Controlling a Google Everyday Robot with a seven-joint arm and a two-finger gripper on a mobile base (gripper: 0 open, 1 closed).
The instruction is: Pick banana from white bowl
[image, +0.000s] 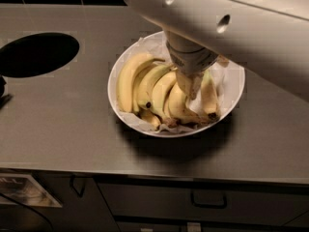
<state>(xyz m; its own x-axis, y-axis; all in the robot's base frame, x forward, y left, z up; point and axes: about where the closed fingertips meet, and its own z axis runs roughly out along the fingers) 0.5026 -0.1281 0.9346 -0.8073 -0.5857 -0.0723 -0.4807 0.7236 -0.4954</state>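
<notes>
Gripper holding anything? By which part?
Cannot be told. The gripper is down in the white bowl, between the bunch and the banana, near its upper end; no hold shows.
</notes>
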